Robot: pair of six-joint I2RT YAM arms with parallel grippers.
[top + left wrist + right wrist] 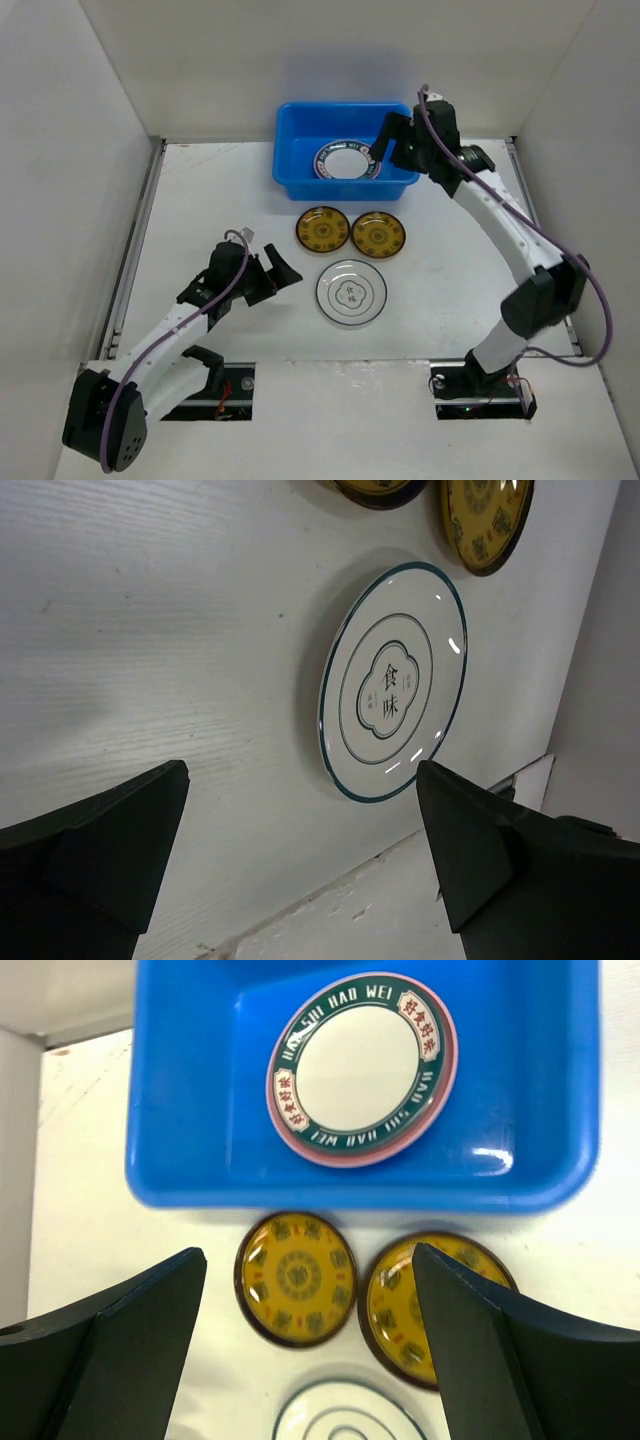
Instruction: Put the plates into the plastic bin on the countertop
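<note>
The blue plastic bin (296, 150) stands at the back centre of the countertop (210, 200). In it lies a white green-rimmed plate (360, 1065) on a pink plate (340, 1157); anything beneath is hidden, and no light blue plate shows. Two amber plates (323, 230) (379, 233) lie in front of the bin. The white plate with the centre mark (351, 292) lies nearer. My right gripper (392, 140) is open and empty above the bin's right side. My left gripper (282, 268) is open and empty, low, just left of the white plate (392, 680).
White walls enclose the countertop on the left, back and right. A metal rail (135, 250) runs along the left edge and another (545, 250) along the right. The near table edge (330, 895) shows below the left gripper.
</note>
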